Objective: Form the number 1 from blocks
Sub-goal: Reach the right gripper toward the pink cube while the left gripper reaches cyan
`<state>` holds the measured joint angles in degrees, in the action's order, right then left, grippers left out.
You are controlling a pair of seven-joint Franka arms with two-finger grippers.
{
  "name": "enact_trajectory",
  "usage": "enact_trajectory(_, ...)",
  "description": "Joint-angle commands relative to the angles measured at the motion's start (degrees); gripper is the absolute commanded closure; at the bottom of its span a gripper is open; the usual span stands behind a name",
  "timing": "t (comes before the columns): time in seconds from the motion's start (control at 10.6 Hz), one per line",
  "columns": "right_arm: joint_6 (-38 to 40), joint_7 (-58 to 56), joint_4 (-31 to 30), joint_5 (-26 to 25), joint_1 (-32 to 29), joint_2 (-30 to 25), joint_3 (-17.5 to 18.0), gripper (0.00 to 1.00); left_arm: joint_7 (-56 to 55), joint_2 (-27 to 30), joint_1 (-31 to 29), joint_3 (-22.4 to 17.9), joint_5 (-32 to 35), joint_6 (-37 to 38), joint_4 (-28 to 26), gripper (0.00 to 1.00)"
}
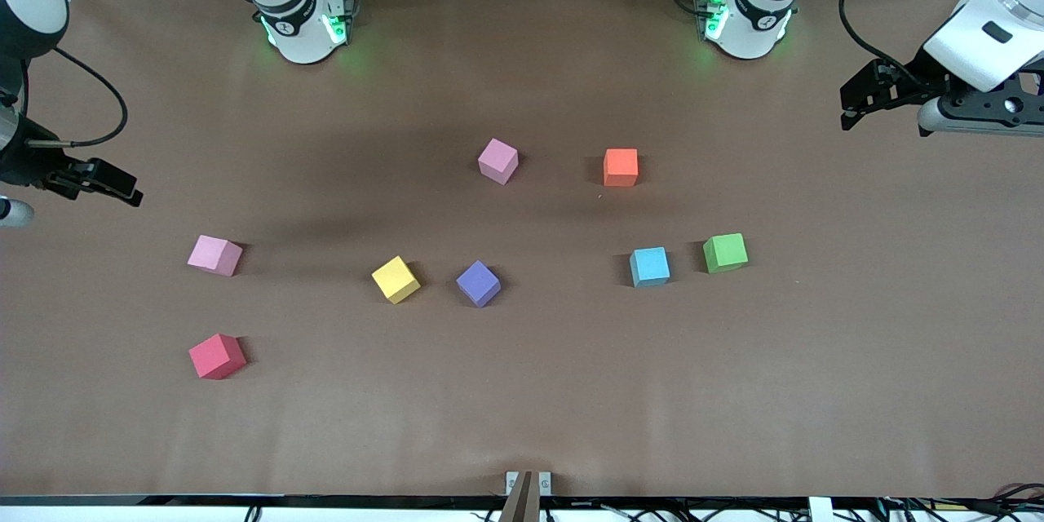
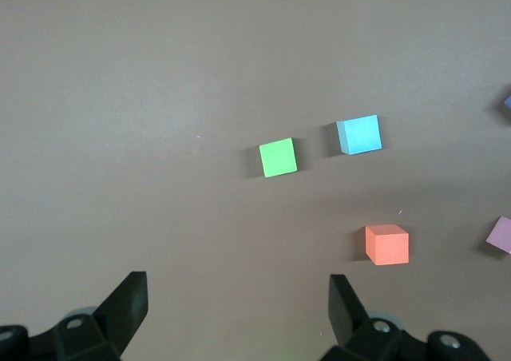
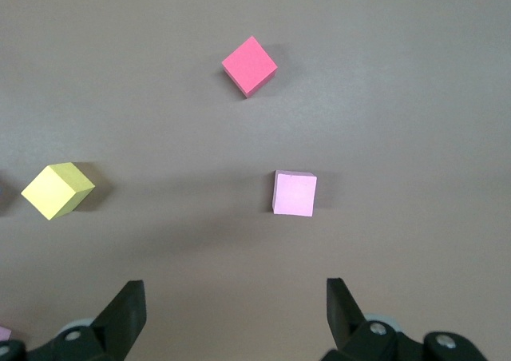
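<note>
While both end effectors, left [image 2: 238, 301] and right [image 3: 235, 305], hang spread apart, scattered blocks [image 1: 478, 283] dot the brown table [image 1: 522, 408].

Brown table [image 1: 522, 424], scattered cubes: mauve-pink [image 1: 497, 161], orange [image 1: 621, 167], pink [image 1: 214, 255], yellow [image 1: 395, 279], purple [image 1: 478, 283], light blue [image 1: 649, 267], green [image 1: 725, 252], red [image 1: 217, 356].

I see both arms drawn back to the ends of the tabletop [image 1: 522, 424], each waiting; the right arm rises from its base at the upper edge and folds out to its own end, its right gripper [image 1: 122, 183] hanging above the tabletop's edge with both fingers spread wide and nothing between them. The left arm mirrors it at its own end, wrist bent so the left gripper [image 1: 856, 102] points straight down over the tabletop; its fingers [image 2: 128, 305] also stand well apart, holding nothing.
</note>
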<state>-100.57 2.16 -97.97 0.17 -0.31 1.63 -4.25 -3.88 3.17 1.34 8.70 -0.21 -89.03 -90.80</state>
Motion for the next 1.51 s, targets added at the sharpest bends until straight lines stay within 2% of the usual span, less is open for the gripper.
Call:
enact_trajectory(0.0, 2.39, -0.49, 2.07, -1.14, 0.22, -0.58, 0.3, 0.0, 1.94, -0.54, -0.55, 0.09, -1.29, 1.41, 1.33, 0.0)
enact_trajectory(0.38, 2.84, -0.49, 2.08, -1.23, 0.49, -0.67, 0.29, 0.0, 0.89, -1.67, -0.02, 0.09, -1.37, 1.32, 1.51, 0.0)
enact_trajectory(0.66, 2.4, -0.05, 1.38, -0.97, 2.14, 0.03, 0.29, 0.0, -2.27, -6.23, 0.5, 0.7, -1.46, 1.23, 0.19, 0.0)
enact_trajectory(0.85, -0.74, 0.22, 0.41, -0.44, 6.0, 3.18, 0.3, 0.0, -2.45, -10.88, 1.38, 0.7, -1.46, -2.61, 0.36, 0.0)
enact_trajectory(1.04, -4.09, -1.53, 0.67, 0.87, 11.36, 10.11, 0.38, 0.0, -2.71, -15.89, 2.08, 0.7, -1.11, -6.13, 0.28, 0.0)
enact_trajectory(1.23, -11.62, -7.66, 0.58, 6.74, 14.27, 16.88, 2.13, 0.0, -2.8, -20.03, 3.49, 0.7, -1.02, -9.91, -0.07, 0.0)
enact_trajectory(1.32, -14.45, -7.61, -0.03, 7.46, 18.29, 18.04, 2.58, 0.0, -2.8, -21.18, 3.84, 0.7, -0.93, -12.71, -1.38, 0.0)
enact_trajectory(1.42, -18.39, -1.51, -3.95, 7.65, 22.42, 17.45, 2.58, 0.0, -2.8, -21.02, 5.24, 0.7, -1.02, -15.96, -4.44, 0.0)
